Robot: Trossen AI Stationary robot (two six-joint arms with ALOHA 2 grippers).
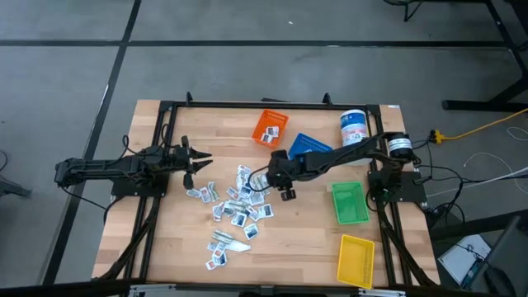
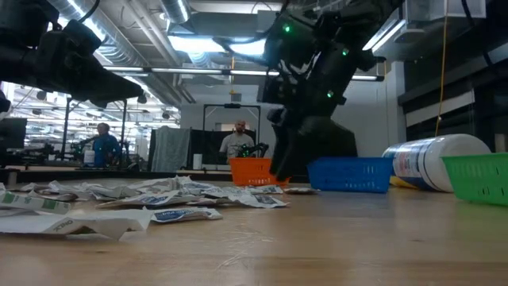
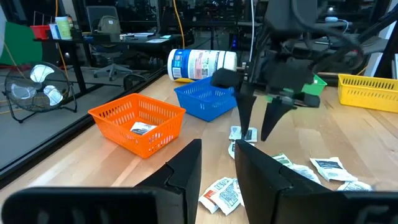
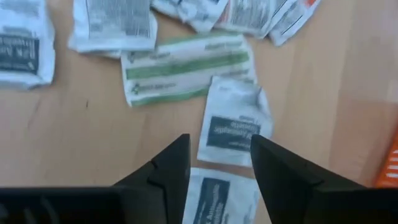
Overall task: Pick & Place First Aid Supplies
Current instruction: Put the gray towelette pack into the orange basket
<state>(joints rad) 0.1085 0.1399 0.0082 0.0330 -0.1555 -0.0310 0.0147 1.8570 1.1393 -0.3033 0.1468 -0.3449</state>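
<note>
Print shows on the packets [image 4: 233, 127] and on the canister [image 3: 200, 64] label, but no word, brand or number can be read.

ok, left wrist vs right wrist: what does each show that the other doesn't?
Left wrist only: the two packets inside the orange bin, blue bin, the canister lying on its side, yellow bin, and the right gripper with open jaws pointing down over the packets.

Right wrist only: a close look down at print on the packets, including a long green-striped one and a white one just beyond its jaws.

Both: the orange bin and the scattered packets on the wooden table.
</note>
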